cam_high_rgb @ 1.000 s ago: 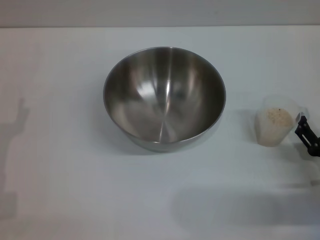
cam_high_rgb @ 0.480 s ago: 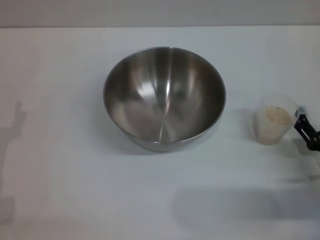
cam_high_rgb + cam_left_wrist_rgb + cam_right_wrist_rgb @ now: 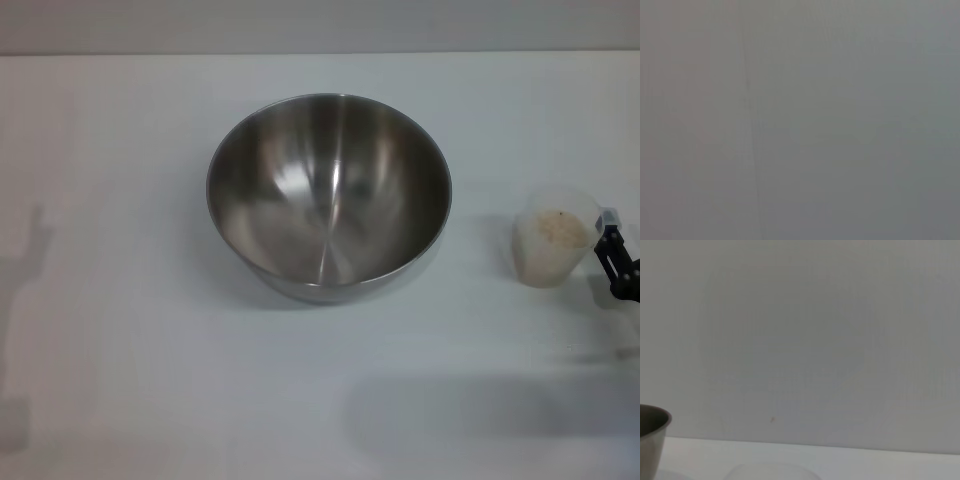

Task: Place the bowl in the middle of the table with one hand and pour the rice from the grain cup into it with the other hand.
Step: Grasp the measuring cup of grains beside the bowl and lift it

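White table (image 3: 150,380), steel bowl (image 3: 329,195) centred, grain cup (image 3: 552,241) beside right claw (image 3: 612,262)

Large round stainless-steel bowl (image 3: 329,197) upright at centre frame in the head view, slightly above the middle, shiny brushed inside, nothing in it. Resting on the plain white table (image 3: 150,350) that fills nearly the whole frame. Small translucent plastic grain cup (image 3: 556,240) at the right edge, mid-height, upright, tapered toward its base, well apart from the bowl. Pale beige rice (image 3: 560,229) inside, filling most of the cup. Bowl's rim (image 3: 652,416) at the lower left of the right wrist view.
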Robot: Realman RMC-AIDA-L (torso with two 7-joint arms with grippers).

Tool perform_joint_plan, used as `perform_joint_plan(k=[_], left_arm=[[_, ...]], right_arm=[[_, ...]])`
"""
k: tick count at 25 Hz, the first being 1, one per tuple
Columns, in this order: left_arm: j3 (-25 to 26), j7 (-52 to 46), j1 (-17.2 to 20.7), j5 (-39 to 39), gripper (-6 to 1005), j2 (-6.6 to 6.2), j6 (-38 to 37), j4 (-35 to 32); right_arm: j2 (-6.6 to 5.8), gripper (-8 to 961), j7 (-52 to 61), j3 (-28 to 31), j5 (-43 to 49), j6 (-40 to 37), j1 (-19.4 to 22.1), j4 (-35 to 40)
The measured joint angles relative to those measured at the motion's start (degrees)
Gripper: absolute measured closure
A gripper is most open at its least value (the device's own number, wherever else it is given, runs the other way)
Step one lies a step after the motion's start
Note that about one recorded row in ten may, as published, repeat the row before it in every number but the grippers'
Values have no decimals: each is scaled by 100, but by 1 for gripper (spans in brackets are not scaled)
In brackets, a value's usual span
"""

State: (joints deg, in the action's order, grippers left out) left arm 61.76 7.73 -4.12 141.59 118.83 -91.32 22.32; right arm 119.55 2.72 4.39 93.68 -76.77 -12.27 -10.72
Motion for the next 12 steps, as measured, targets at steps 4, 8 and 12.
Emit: perform_joint_plan(k=[4,8,12], left_arm=[[0,0,0,0,154,0,0,0],[-3,0,31,0,154,0,-3,0],[-7,0,56,0,154,0,-13,4]], right_arm=[[2,454,0,0,0,0,-17,0],[15,615,0,0,0,-1,-24,-7],[15,690,0,8,0,-26,-26,-19]])
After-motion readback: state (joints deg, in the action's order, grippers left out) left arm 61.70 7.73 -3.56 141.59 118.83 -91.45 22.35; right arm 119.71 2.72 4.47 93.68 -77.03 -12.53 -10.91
